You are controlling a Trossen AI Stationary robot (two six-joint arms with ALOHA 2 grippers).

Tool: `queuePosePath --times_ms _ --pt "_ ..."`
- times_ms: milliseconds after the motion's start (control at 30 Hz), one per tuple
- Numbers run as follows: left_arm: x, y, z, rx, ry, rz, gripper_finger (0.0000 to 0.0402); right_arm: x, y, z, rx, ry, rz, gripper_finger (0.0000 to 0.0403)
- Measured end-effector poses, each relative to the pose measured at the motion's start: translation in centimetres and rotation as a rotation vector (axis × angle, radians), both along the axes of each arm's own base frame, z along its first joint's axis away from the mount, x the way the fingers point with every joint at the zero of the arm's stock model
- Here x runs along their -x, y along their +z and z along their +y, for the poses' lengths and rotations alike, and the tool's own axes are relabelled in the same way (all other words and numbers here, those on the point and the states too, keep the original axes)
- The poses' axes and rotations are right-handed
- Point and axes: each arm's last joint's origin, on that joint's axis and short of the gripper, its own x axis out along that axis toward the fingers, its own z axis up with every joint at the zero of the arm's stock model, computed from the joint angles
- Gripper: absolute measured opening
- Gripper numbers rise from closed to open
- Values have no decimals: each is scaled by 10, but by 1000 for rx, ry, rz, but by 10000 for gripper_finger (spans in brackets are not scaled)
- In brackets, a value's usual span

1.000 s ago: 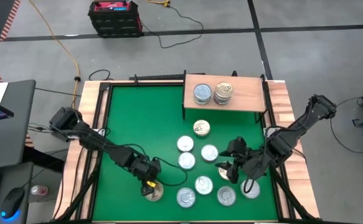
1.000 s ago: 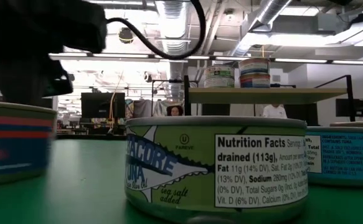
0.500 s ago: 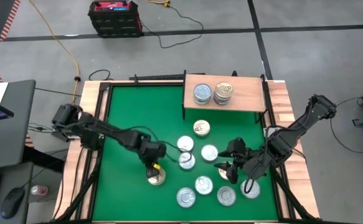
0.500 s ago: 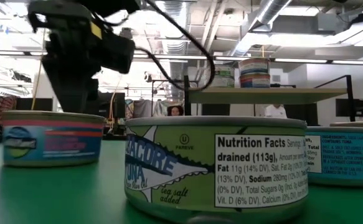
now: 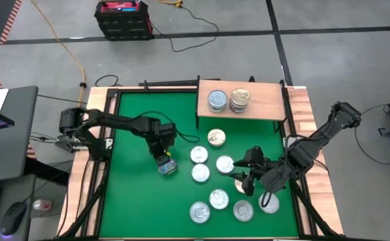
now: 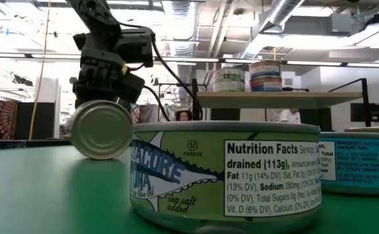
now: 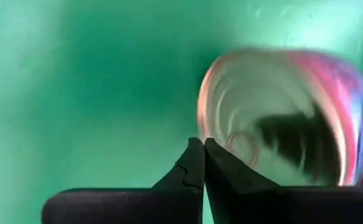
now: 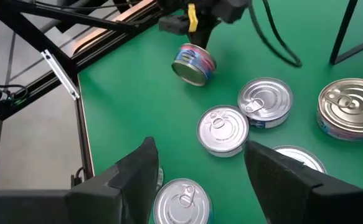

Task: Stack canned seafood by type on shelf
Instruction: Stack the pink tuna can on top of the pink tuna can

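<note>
High view: the left gripper (image 5: pixel 164 159) hangs over the left middle of the green table (image 5: pixel 134 201), its fingers pinched together on the pull tab of a tin (image 5: pixel 167 167) with a blue and pink label. That tin is tilted up on edge; in the low view its plain silver base (image 6: pixel 102 130) faces the camera, and it seems to be off the green surface, though the blur of the wrist picture leaves that unsure. The left wrist view shows the two dark fingertips (image 7: pixel 200 163) closed against each other at the ring of the tin's lid (image 7: pixel 274 112).

The right gripper (image 5: pixel 246 175) waits well up at the right side of the table, fingers partly open with nothing between them, above a loose group of flat tins (image 5: pixel 219 198) lying lid up.

The shelf (image 5: pixel 265 100) stands at the far edge of the table. On it are a stack of two silver-blue tins (image 5: pixel 217 100) and, just beside it, a stack of tins (image 5: pixel 240 98).
</note>
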Motion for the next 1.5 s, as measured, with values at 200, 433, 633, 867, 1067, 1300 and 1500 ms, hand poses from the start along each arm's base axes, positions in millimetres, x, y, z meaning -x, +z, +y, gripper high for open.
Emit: queuePosePath --times_ms 200,433,633,867,1067,1300,1500 --pt "12 48 12 -193 11 -59 1 -4 0 -7 12 -41 0 260" --pt "22 106 -22 -229 65 -266 57 -9 0 -16 31 -68 3 260" --pt "13 110 -65 -199 83 -351 190 -14 0 -25 76 -78 14 260" --pt "5 90 -90 -367 150 -287 320 -20 -1 -33 85 13 64 261" --pt "-4 70 -100 -446 150 -222 331 -21 -2 -34 98 61 81 261" --pt "-16 42 -106 -414 104 -113 326 -21 -2 -34 107 73 84 261" --pt "-13 33 -107 -436 70 -31 313 -20 -2 -34 107 73 86 261"
